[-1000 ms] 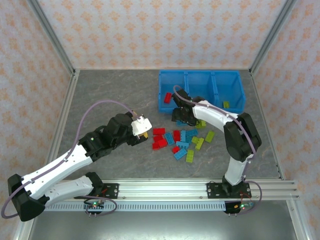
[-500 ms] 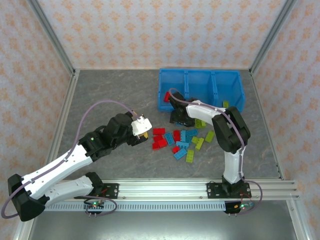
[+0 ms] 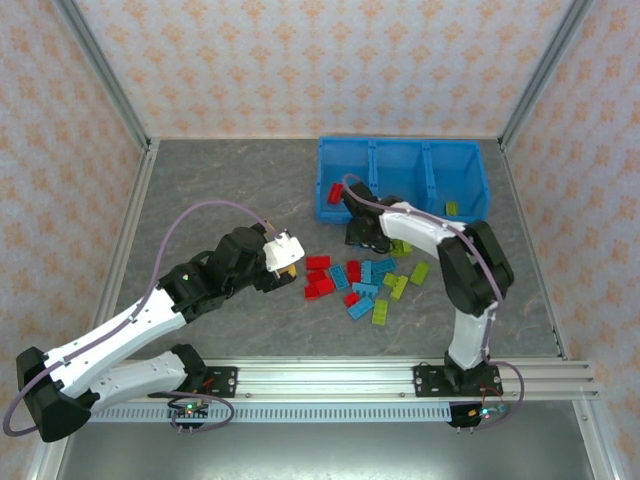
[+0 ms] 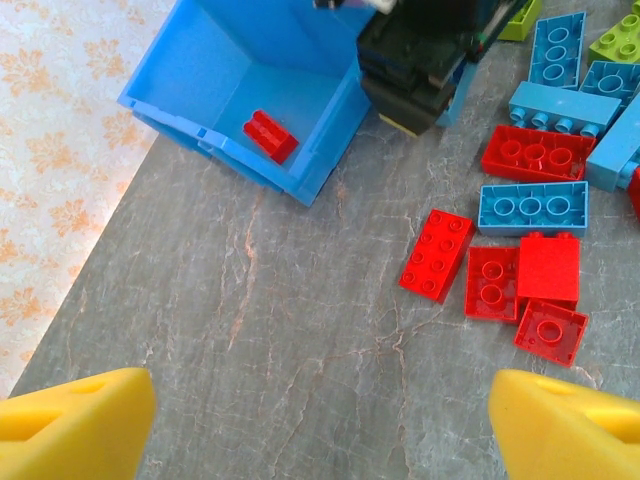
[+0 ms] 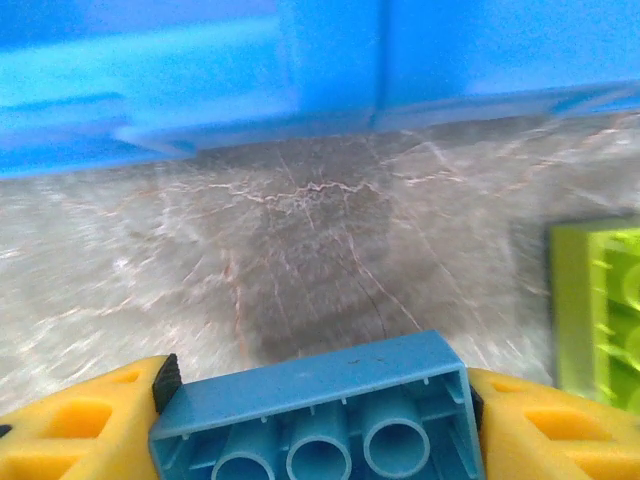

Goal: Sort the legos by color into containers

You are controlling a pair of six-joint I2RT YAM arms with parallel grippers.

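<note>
The table (image 3: 220,200) carries the blue bin (image 3: 400,146) and scattered legos (image 3: 365,282). The left pincer (image 4: 320,425) hangs wide apart beside them. The right pincer (image 5: 318,445), low by the bin's near wall, is clamped on a light blue brick (image 5: 300,385), which could catch the rim on lifting and twist free.

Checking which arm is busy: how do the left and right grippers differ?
The left gripper is wide open and empty; the right gripper is closed on a blue brick. The left hangs high near the red bricks; the right sits low by the bin. Both have yellow fingers.
</note>
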